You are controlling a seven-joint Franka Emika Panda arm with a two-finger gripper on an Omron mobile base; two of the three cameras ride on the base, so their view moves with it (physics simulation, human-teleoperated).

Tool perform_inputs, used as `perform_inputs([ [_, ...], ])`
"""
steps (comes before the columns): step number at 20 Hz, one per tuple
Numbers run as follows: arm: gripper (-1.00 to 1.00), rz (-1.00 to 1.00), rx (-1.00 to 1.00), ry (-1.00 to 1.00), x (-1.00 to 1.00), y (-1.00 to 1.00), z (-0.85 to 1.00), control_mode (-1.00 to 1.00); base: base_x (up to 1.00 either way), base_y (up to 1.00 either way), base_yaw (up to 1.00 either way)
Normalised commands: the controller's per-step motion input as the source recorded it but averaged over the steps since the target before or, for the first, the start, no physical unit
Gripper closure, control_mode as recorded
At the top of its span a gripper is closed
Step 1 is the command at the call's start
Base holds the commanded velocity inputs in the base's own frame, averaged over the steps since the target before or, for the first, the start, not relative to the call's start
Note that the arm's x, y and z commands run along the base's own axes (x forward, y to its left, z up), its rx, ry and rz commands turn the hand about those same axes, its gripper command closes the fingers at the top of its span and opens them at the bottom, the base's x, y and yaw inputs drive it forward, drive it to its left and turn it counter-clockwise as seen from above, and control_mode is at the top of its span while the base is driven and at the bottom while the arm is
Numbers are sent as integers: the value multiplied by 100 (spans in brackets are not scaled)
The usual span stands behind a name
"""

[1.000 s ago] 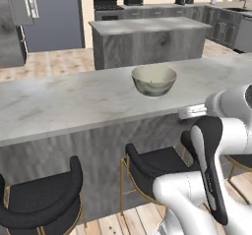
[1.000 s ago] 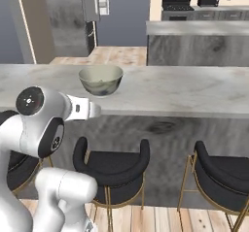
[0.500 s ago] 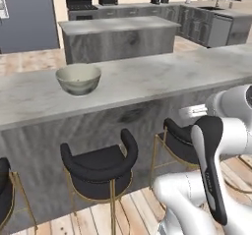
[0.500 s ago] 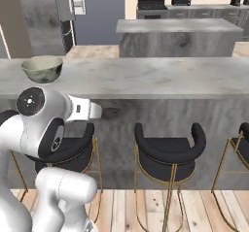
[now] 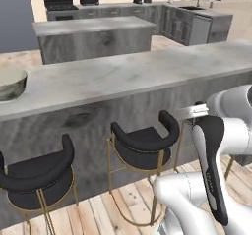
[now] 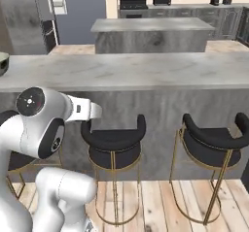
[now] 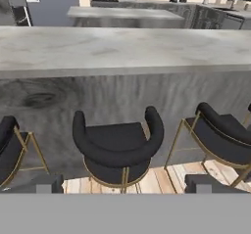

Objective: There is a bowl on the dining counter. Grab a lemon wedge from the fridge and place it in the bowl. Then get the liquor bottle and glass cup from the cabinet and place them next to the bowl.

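The tool (image 7: 122,186) hangs low in front of the bench (image 5: 123,79), its fingers spread wide with nothing between them, pointed at the grey front and the black stools (image 7: 117,147) tucked beneath; the arm (image 5: 216,165) is folded close above the base.

The bowl (image 5: 10,84) sits on the bench top at the far left edge of the left base view, and a sliver of it shows at the left edge of the right base view; it looks empty from here, though its inside is mostly cut off. No lemon, bottle or cup is visible, but I am moving away from the bowl with an empty gripper, so I judge the fridge trip done, with the bottle and cup next.

Risks as I read them:
- the stools stand near the base on both sides; a turn or a drive along the bench could clip a backrest or a gold leg and shove a stool;
- the elbow and forearm sit just beside the bench front; a swing while driving could strike it;
- the island (image 5: 93,35) beyond has a similar top; mistaking it for the bench would put things in the wrong place;
- the bowl is near the edge of the views; losing sight of it makes the return harder;
- what may be the fridge (image 6: 22,17) is the dark mass far left in the right base view; I cannot tell for certain.
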Motion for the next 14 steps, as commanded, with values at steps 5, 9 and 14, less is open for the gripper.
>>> perform_inputs([
  [5, -100, 0, 0, 0, 0, 0, 0, 100, 0, -100, -4],
  [9, -100, 0, 0, 0, 0, 0, 0, 100, -5, -100, -5],
  [14, -100, 0, 0, 0, 0, 0, 0, 100, -12, -100, -8],
])
